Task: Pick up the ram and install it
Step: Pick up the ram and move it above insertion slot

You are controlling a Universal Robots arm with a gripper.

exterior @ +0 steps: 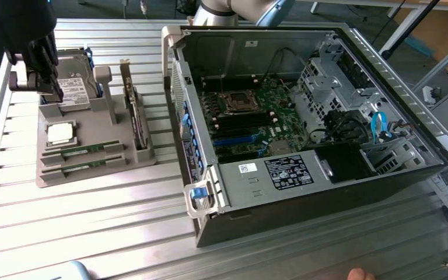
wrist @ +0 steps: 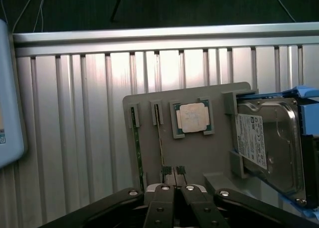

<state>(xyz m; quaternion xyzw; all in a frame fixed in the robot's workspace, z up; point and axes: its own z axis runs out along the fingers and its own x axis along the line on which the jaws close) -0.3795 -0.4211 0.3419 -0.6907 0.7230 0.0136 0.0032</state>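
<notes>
Gripper (wrist: 174, 172) is pinched closed with nothing in it, hanging at the upper left of the exterior view over the hard drive (exterior: 74, 88) end of the grey tray (exterior: 100, 128). The ram (exterior: 80, 150) sits in the tray's slots lower down, left of the open PC case (exterior: 286, 175).

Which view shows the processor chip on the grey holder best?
The wrist view: the processor chip faces the camera squarely in its recess. The exterior view shows it aslant, a pale square on the grey holder.

gripper (wrist: 174, 171) pointing down (exterior view's left), fingers (wrist: 167, 175) pressed together
</notes>
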